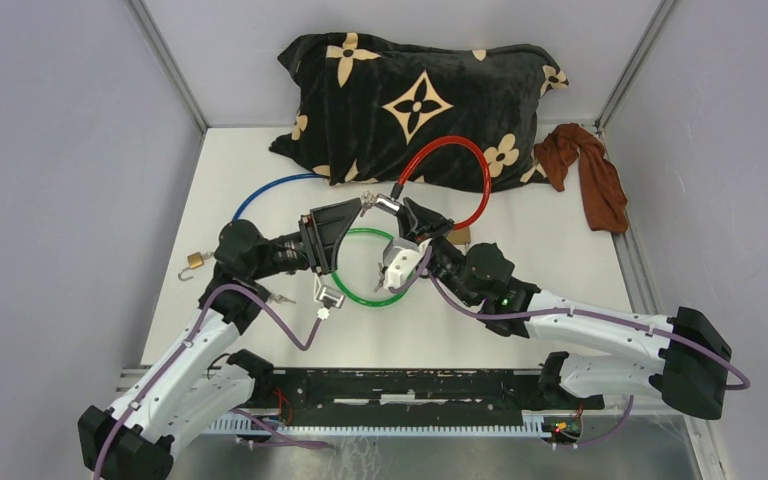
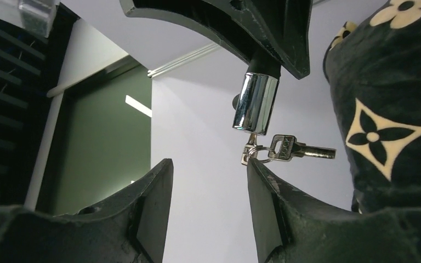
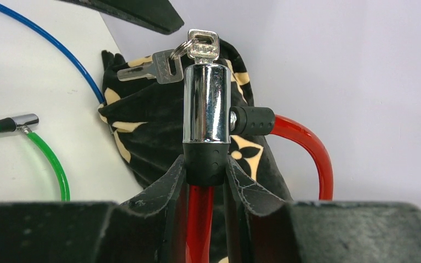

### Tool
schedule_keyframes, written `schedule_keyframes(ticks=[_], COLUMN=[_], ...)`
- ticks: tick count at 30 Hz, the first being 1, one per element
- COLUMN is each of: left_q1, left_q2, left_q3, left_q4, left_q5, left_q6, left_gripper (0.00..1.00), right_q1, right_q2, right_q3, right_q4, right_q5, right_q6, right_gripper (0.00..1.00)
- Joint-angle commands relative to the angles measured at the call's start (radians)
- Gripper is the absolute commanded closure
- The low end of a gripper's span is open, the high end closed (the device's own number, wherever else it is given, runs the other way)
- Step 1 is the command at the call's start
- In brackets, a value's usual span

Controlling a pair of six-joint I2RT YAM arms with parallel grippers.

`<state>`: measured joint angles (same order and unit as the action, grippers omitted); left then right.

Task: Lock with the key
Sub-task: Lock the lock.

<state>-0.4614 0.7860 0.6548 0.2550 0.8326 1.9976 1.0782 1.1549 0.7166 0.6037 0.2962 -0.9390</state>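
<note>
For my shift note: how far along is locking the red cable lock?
Done: the key sits in the chrome lock cylinder, with the cable end plugged into its side. In hand: the right gripper clamps the collar below it; the left gripper, open, hovers at the key. Left: grasp and turn the key.

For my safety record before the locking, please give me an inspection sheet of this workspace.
Surface: white table.
Job's things: red cable lock, lifted; key in its chrome cylinder, spare key on the ring.
Clutter: black pillow, brown cloth, green cable, blue cable, brass padlock with open shackle.
Grippers: right gripper shut on the red lock's black collar; left gripper open, near the keys.
Cables: purple cables along both arms, no snag seen.
Surroundings: grey walls on three sides.
</note>
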Motion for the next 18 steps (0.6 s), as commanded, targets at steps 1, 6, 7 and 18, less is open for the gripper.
schedule_keyframes(ticks=[1,6,7,18], left_q1=[0.017,0.071,0.072,0.072], left_q2=[0.025,0.050,0.058,0.126], left_q3=[0.006,0.008,0.010,0.061], left_q4=[0.102,0.056,0.053,-0.024], left_q5=[0.001,0.050,0.059,0.122], left_q6=[0.254,0.316,0.324,0.464], left_gripper=[0.44,0.45,0.45,0.46], right_q1=[0.004,0.005,0.005,0.011], right_q2=[-0.038,-0.040,-0.039,-0.039], right_q3=[0.082,0.092,0.093,0.098], right_q4=[0.028,0.020,0.019,0.018], right_q5=[-0.022,-0.028,-0.028,-0.042], right_q6=[-0.004,0.002,0.003,0.007], right_gripper=[1.00,1.00,1.00,1.00])
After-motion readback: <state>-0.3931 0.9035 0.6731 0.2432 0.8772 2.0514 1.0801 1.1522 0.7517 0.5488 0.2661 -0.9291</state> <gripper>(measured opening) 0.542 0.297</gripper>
